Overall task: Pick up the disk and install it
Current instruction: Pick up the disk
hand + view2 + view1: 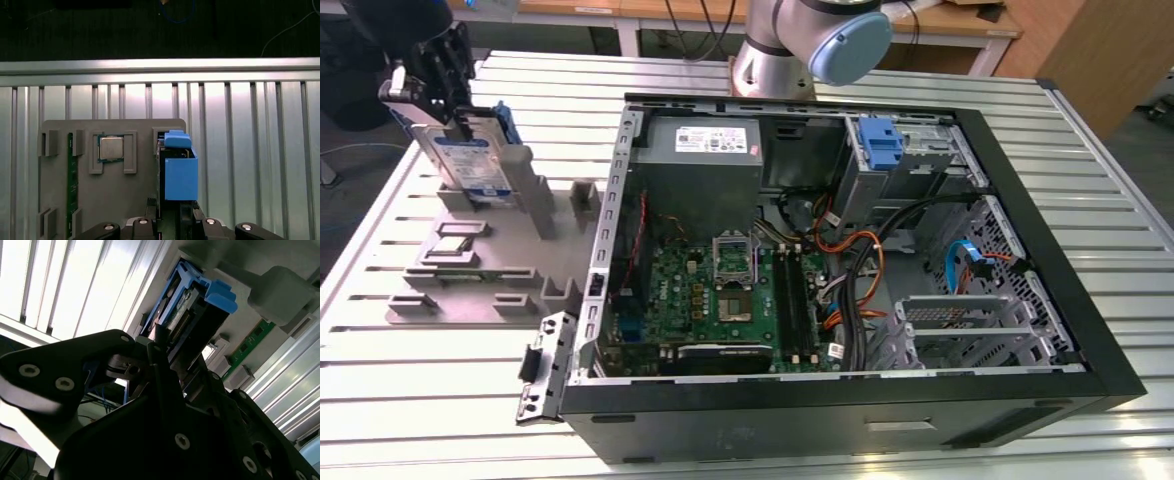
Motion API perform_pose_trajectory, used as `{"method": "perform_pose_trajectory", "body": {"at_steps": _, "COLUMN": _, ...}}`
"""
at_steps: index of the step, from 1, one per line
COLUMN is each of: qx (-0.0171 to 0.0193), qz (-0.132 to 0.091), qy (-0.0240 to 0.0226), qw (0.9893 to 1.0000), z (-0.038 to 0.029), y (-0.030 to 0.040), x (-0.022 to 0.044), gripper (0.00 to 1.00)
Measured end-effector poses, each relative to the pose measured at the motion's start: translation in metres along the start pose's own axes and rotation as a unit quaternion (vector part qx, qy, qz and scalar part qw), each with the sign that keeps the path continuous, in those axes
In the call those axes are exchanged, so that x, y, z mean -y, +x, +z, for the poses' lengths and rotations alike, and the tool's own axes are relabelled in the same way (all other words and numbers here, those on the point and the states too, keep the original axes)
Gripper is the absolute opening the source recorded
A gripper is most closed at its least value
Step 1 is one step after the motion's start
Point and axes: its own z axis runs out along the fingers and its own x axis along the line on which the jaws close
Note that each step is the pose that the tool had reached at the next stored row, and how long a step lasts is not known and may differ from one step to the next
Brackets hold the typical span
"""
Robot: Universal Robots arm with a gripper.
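Exterior view places the disk (464, 160) upright on edge in a grey fixture (480, 290) on the tabletop (400, 380), beside the open computer case (1067, 330) at the exterior view's left. The end effector (434, 80) sits at the disk's upper end; whether it is clamped cannot be told. Judged rigid, fairly heavy and shock-sensitive: take hold across the metal flanks, not the flexible carrier tabs. Appearance: silver body, blue-and-white label, blue plastic frame.
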Motion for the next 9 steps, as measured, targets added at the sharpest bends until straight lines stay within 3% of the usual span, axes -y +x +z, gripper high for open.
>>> {"method": "perform_pose_trajectory", "body": {"at_steps": 4, "qx": 0.0, "qz": 0.0, "qy": 0.0, "qw": 1.0, "z": -0.0055, "y": -0.0002, "x": -0.0002, "gripper": 0.35}}
{"method": "perform_pose_trajectory", "body": {"at_steps": 9, "qx": 0.0, "qz": 0.0, "qy": 0.0, "qw": 1.0, "z": -0.0063, "y": -0.0002, "x": -0.0002, "gripper": 0.35}}
